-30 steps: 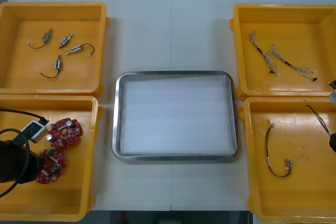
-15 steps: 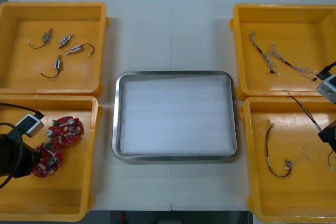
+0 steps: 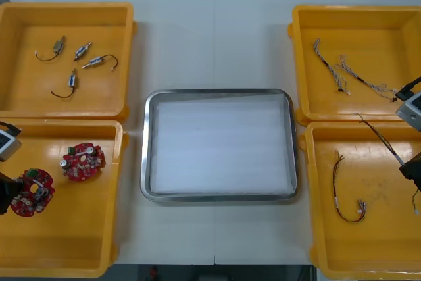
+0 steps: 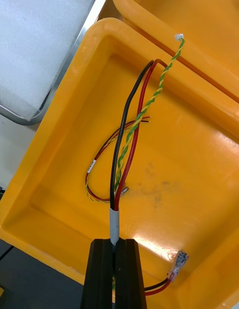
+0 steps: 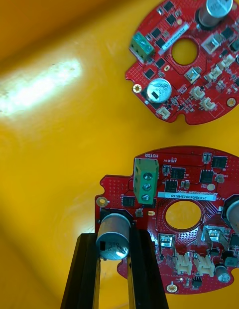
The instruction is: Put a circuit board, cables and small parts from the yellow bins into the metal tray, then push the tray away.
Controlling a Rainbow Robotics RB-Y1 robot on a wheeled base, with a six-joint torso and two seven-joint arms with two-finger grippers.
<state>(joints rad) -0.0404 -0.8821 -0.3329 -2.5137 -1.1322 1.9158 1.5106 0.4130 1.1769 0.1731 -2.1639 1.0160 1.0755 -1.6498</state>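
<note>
In the near-left yellow bin (image 3: 66,255) the left gripper (image 5: 113,237) clamps a red circuit board (image 5: 164,189), marked "MOTOR", only by its capacitor (image 5: 112,231), so it may pivot or drop; over the near-right yellow bin (image 4: 194,139) the right gripper (image 4: 114,245) pinches a black-and-red cable (image 4: 130,139) that may snag short of the metal tray (image 3: 146,143).

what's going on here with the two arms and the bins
Both arms are picking parts. The left gripper is in the near left bin, shut on a silver cylinder at the edge of a red circuit board; a second board lies beside it. The right gripper is over the near right bin, shut on a cable bundle of black, red and twisted yellow-green wires. The metal tray has nothing in it yet.
</note>
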